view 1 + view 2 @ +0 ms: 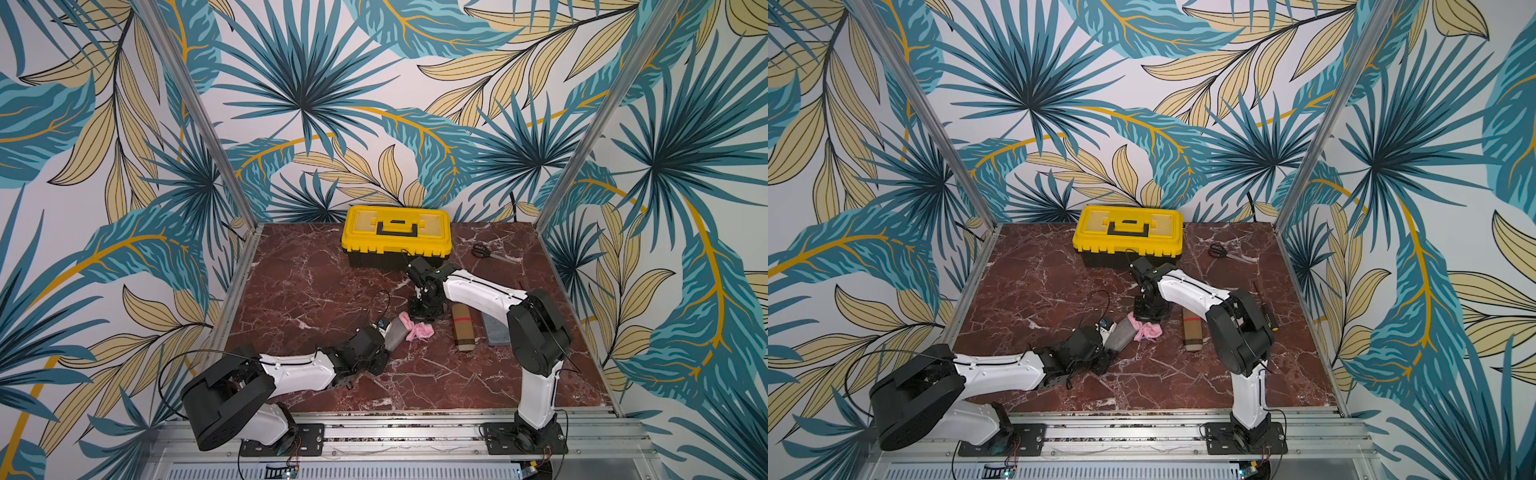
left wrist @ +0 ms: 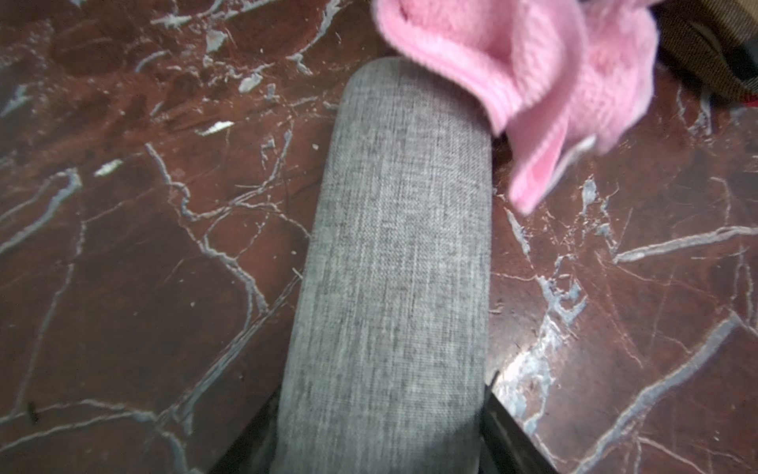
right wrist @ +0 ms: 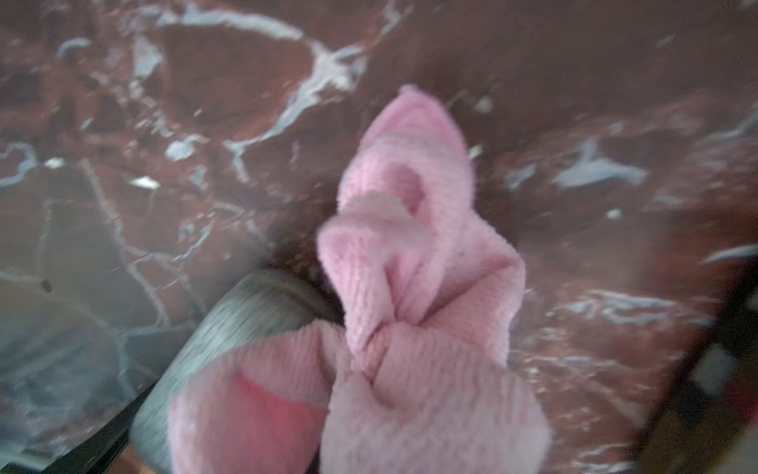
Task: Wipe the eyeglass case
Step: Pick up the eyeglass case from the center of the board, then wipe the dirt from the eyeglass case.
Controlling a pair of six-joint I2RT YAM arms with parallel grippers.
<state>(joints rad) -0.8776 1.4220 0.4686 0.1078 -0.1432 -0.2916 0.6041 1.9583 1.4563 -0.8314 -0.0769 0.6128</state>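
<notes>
The eyeglass case [image 1: 397, 334] [image 1: 1121, 334] is a grey fabric oblong, lying mid-table in both top views. My left gripper [image 1: 387, 344] [image 1: 1111, 347] is shut on its near end. In the left wrist view the case [image 2: 393, 266] runs away from the camera between dark fingers [image 2: 508, 431]. A pink cloth [image 1: 420, 330] [image 1: 1148, 330] [image 2: 533, 74] is bunched up in my right gripper [image 1: 420, 321] [image 1: 1148, 318], which is shut on it. The cloth lies over the case's far end. The right wrist view shows cloth [image 3: 410, 287] covering the jaws and the case end [image 3: 229, 324] under it.
A yellow toolbox [image 1: 397, 235] [image 1: 1127, 230] stands at the back, with scissors [image 1: 482, 250] [image 1: 1219, 250] to its right. A brown case with a red band [image 1: 463, 326] [image 1: 1192, 330] and a grey-blue case [image 1: 494, 328] lie right of the cloth, under the right arm.
</notes>
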